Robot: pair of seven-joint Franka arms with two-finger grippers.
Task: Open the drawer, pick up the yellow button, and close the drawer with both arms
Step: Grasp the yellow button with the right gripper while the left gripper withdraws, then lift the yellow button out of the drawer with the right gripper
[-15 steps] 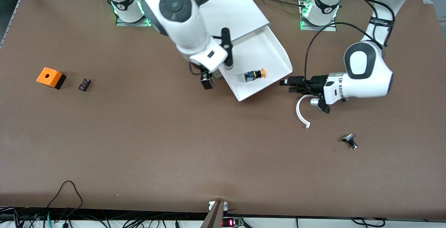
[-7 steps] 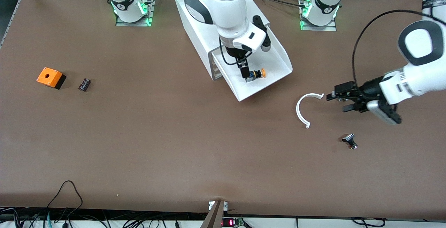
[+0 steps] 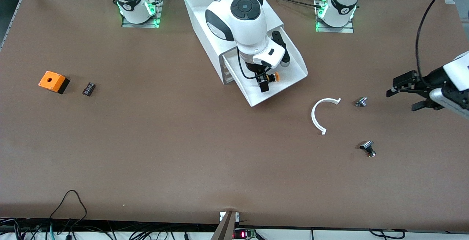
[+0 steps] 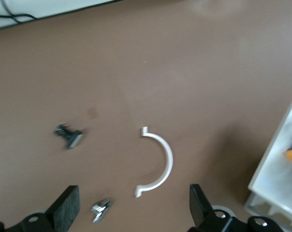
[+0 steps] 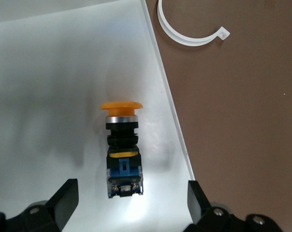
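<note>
Front view: right gripper over button, fingers spread.

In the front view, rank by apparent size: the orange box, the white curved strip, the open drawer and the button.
1. Open drawer, by far the largest.
2. White curved strip.
3. Orange box.
4. Button, smallest; the right end effector hovers over it and hides part of it, so its full size is unsure.
</note>
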